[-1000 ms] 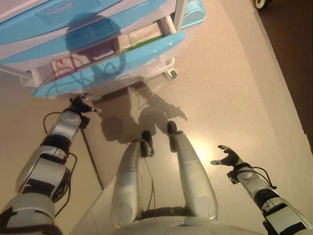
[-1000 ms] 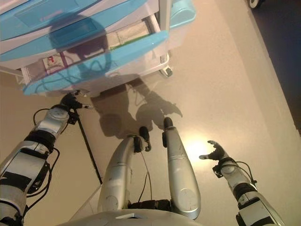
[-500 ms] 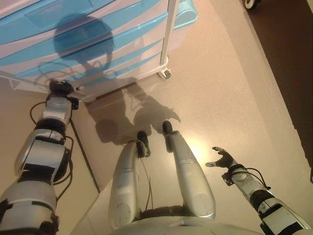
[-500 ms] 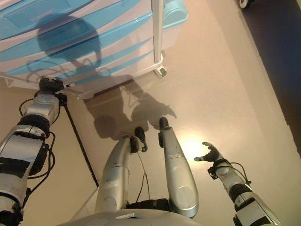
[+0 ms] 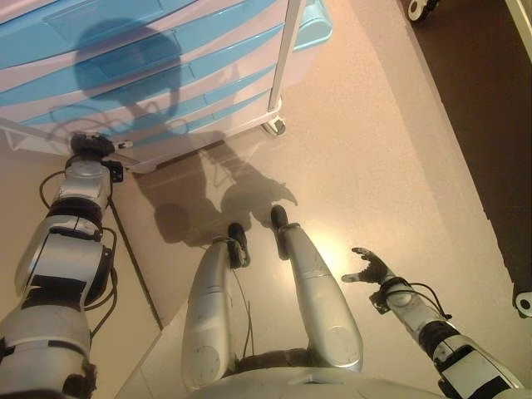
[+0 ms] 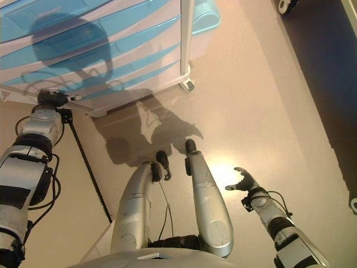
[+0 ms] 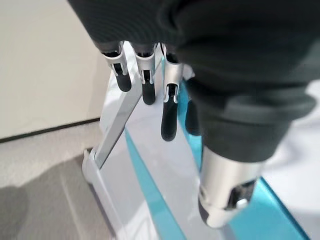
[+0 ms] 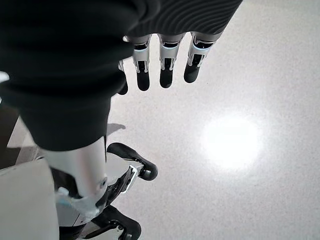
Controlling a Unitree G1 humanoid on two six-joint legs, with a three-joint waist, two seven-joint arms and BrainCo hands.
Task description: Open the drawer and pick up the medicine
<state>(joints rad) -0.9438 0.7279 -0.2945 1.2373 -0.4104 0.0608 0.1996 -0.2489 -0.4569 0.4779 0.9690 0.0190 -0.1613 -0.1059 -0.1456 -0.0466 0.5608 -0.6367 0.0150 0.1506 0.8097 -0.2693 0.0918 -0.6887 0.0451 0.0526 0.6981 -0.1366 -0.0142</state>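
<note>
Left eye view: drawers all shut, left hand at the cabinet's near left corner

From the head camera I see the drawer cabinet at the far left, white with blue drawer fronts. Every front sits flush, including the lowest drawer. The medicine shows in none of my views, so I cannot tell which drawer holds it.

My left hand is up at the near left corner of the cabinet, level with the lowest drawer. In the left wrist view its fingers hang straight and slightly apart, curled round nothing. Just past them are the cabinet's white frame post and a blue drawer front. I cannot tell whether the tips touch the frame.

My right hand hangs low on the near right, well apart from the cabinet, over the pale floor. The right wrist view shows its fingers straight, spread a little and empty.

A caster carries the cabinet's near right corner, and a light blue side tray juts from the cabinet's right side at the far edge.
</note>
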